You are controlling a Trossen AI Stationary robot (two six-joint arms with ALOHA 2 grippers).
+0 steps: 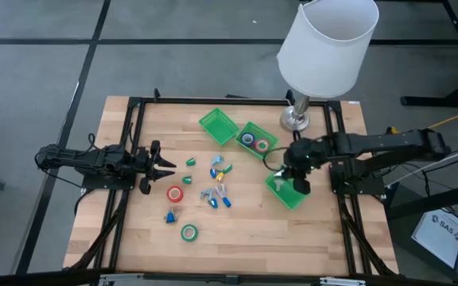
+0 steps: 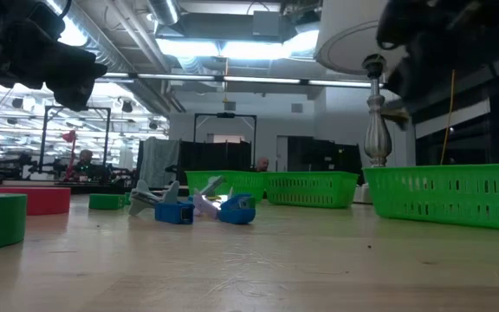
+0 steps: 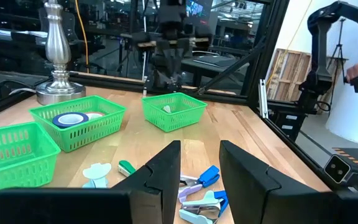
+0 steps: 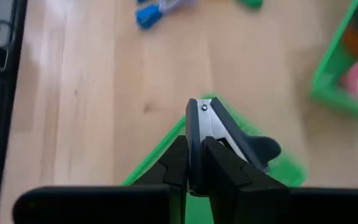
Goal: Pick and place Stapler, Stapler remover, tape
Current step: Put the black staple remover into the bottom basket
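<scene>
right gripper (image 4: 194, 177) is clamped on a staple remover (image 4: 225, 134) above the green tray (image 1: 286, 193), a grip only the right wrist view reveals. left gripper (image 3: 199, 171) waits part open at the wooden table's (image 1: 253, 230) left. tape rolls (image 1: 175, 193) lie scattered; lamp (image 1: 324, 48) at rear.

Robotics lab w/ open industrial ceiling.
Exposed ducts (image 2: 145, 35), strip lights (image 2: 223, 48) showing overhead; more black-framed rigs (image 2: 223, 130) standing behind the wooden table (image 1: 237, 230).
</scene>
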